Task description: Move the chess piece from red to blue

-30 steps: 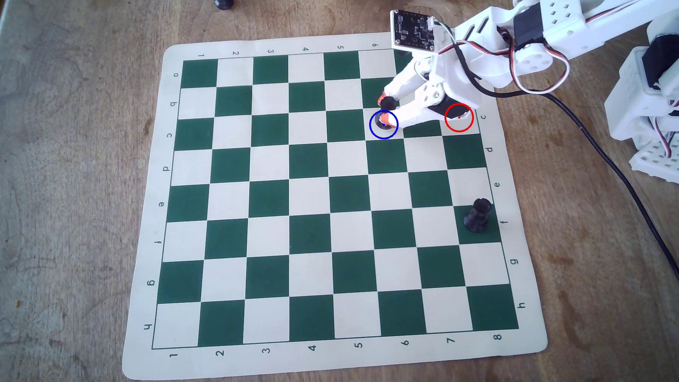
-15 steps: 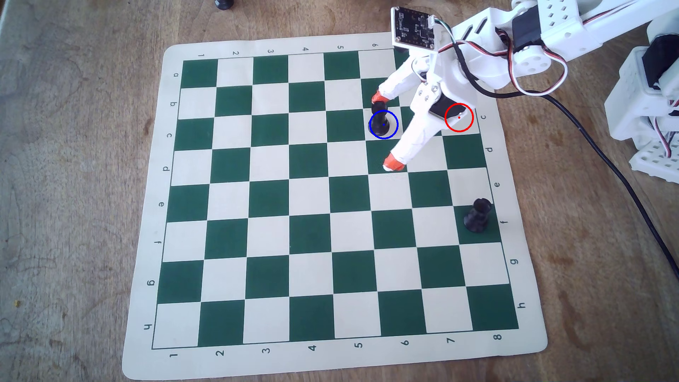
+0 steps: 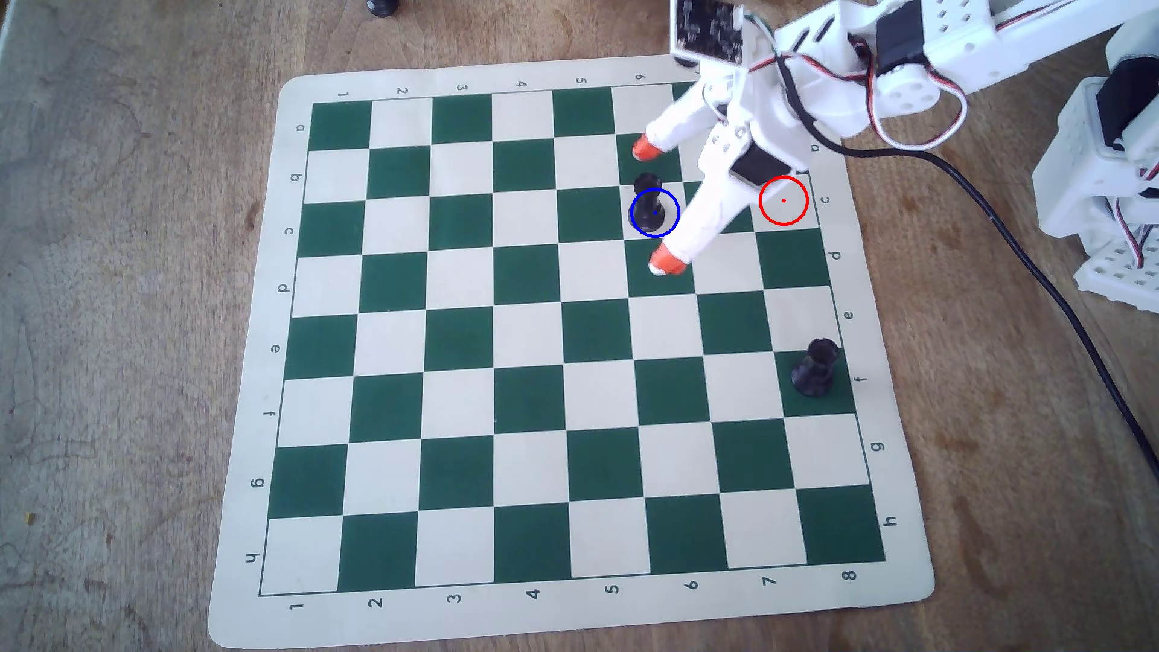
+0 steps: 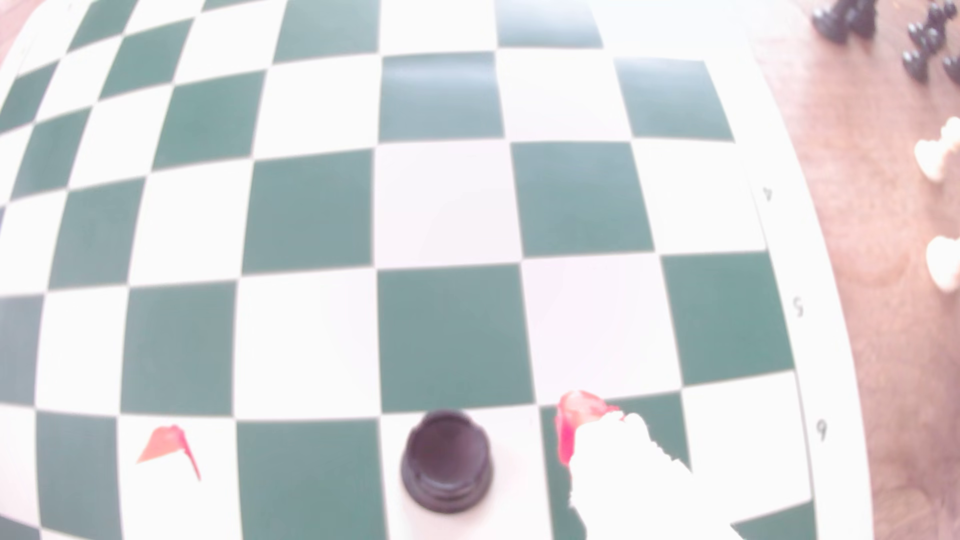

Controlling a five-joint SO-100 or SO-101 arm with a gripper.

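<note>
Chess piece, black, slim-waisted, stands upright on a light square in the upper right part of the overhead view, its base inside the blue circle. In the wrist view the same piece sits at the bottom centre of the frame, seen from above, on a light square.

Pincer is spread wide and holds nothing. One orange fingertip lies above the piece in the overhead view, the other below it; both are clear of the piece, with board visible between. Wrist view agrees: orange tips left and right of the piece, each apart from it.

Red circle is drawn over a light square near the right edge of the board, right of the white pincer finger; no piece is in it.

Chessboard mat, green and cream, lies on a wooden surface. A stouter black rook stands on a green square at the right edge, mid-frame, well apart from the pincer. A black cable runs down the right side of the overhead view. In the wrist view, blurred black pieces and white pieces lie off the board at upper right.
</note>
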